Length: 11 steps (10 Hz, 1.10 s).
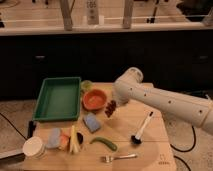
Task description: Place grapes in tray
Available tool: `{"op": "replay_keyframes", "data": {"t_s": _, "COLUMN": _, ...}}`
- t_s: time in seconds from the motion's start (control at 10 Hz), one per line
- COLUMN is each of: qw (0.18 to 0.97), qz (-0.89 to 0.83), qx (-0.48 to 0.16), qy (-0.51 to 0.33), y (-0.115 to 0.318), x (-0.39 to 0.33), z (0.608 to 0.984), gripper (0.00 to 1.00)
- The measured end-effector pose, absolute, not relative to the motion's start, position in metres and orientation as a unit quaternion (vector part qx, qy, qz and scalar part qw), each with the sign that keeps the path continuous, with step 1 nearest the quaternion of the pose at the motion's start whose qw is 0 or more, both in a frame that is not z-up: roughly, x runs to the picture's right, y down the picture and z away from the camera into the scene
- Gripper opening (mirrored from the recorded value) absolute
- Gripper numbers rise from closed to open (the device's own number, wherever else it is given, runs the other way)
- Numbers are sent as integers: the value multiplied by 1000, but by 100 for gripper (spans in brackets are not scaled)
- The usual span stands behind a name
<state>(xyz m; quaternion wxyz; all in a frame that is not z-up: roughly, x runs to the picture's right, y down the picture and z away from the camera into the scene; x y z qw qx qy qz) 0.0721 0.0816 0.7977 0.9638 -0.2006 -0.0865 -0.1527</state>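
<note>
At the front edge of the wooden bench [152, 150] a fork [119, 158] lies flat, its tines to the left. A white cup [34, 147] stands at the front left corner. Just to the right of it sits a small huddle of things: a pale blue piece [53, 138], something orange [64, 142] and some pale yellow strips [74, 139]; what they are I cannot tell. A green pepper [104, 143] lies near the middle. To its right a brush [141, 129] lies on a slant, with its dark head toward the front. A blue sponge [91, 122] rests behind the pepper.

Further back, the white arm [170, 102] reaches in from the right. Its end effector [115, 103] hangs over the middle of the bench, mostly hidden by the arm's rounded wrist. It is fully closed on the grapes [110, 108], a dark reddish cluster that dangles beneath it, clear of the surface. The grapes hang just right of the orange bowl [95, 99] and behind the sponge, and they are outside the tray.

The orange bowl sits beside the green tray [57, 98], which fills the back left part of the bench, its long side running front to back. A small pale green thing [86, 86] sits between the tray's far corner and the bowl. Behind the bench is a dark cabinet front [75, 57] with a light ledge [45, 29] along its top.
</note>
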Motion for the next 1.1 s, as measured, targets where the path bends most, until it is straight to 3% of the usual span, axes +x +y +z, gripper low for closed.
{"op": "replay_keyframes", "data": {"t_s": 1.1, "qw": 957, "qz": -203, "qx": -195, "qy": -76, "y": 59, "x": 34, "z": 805, "gripper": 2}}
